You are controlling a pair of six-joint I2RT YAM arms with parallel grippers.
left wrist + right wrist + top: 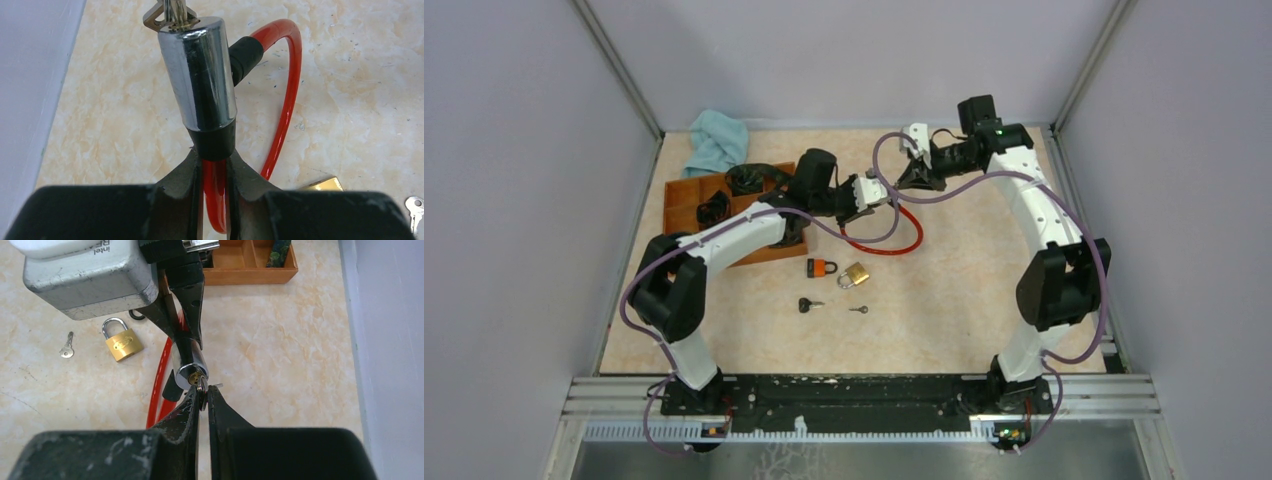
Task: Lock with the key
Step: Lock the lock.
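Observation:
The lock is a red cable lock (pixel 894 240) with a chrome cylinder (pixel 200 75), held up off the table. My left gripper (pixel 216 157) is shut on the red cable just below the cylinder's black collar. A silver key (pixel 202 389) sits in the keyhole at the cylinder's end (pixel 189 371). My right gripper (pixel 204 392) is shut on the key's head, fingertips a little way off the cylinder face. In the top view the two grippers meet nose to nose, left gripper (pixel 879 192) and right gripper (pixel 914 178), above the table's middle back. The key's head also shows in the left wrist view (pixel 172 12).
A brass padlock (pixel 855 274) and an orange padlock (pixel 822 267) lie on the table below the grippers. Near them lie a black-headed key (pixel 809 305) and a small silver key (pixel 860 309). A wooden tray (pixel 686 200) and a teal cloth (pixel 717 140) sit at the back left.

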